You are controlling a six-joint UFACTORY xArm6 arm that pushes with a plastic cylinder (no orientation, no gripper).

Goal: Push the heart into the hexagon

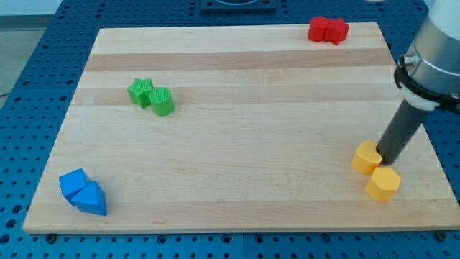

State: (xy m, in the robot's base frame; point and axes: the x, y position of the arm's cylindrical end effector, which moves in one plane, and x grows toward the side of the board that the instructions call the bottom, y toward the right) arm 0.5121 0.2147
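Our tip (382,157) touches the yellow heart (366,157) from the view's right, the yellow hexagon (382,184) just below; next, a downward nudge; no claw shows.

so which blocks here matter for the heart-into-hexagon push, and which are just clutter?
Part of the job:
- yellow heart
- yellow hexagon, just below-right of the heart
- my tip, against the heart's right side

Lying about:
- red blocks, the view's top right
- green star and green cylinder, upper left
- blue blocks, bottom left
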